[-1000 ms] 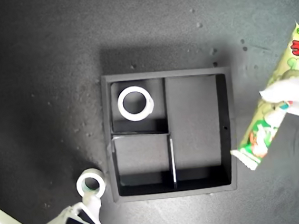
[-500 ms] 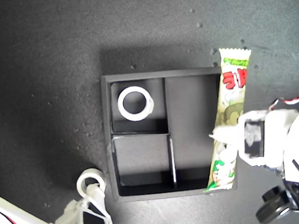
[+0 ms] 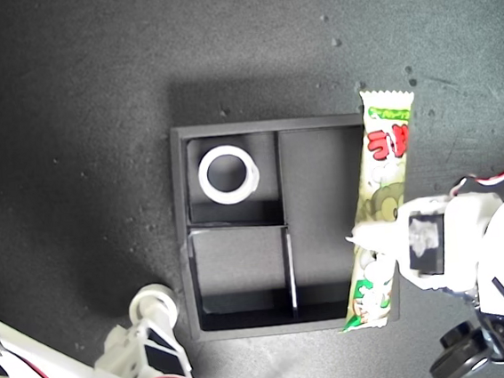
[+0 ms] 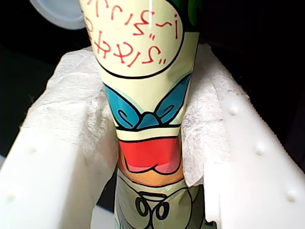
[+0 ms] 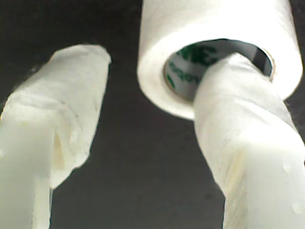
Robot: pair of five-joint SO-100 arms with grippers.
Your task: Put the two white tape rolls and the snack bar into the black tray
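Shifted inward over black tray, snack bar clamped between padded fingers

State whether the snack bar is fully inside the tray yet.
Not yet. The snack bar lies along the tray's wall on the exterior view's right, ends overhanging, clamped in my first gripper.

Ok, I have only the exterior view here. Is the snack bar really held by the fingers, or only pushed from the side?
Observer: Held. In the first wrist view the snack bar is clamped between both padded fingers of my first gripper.
Operator: And the small roll outside the black tray, is it gripped?
Observer: No. In the second wrist view one finger of my second gripper pokes into the hole of the smaller tape roll; the other finger stands apart from it.
Operator: What is inside the hole?
Observer: A greenish core with dark green print.
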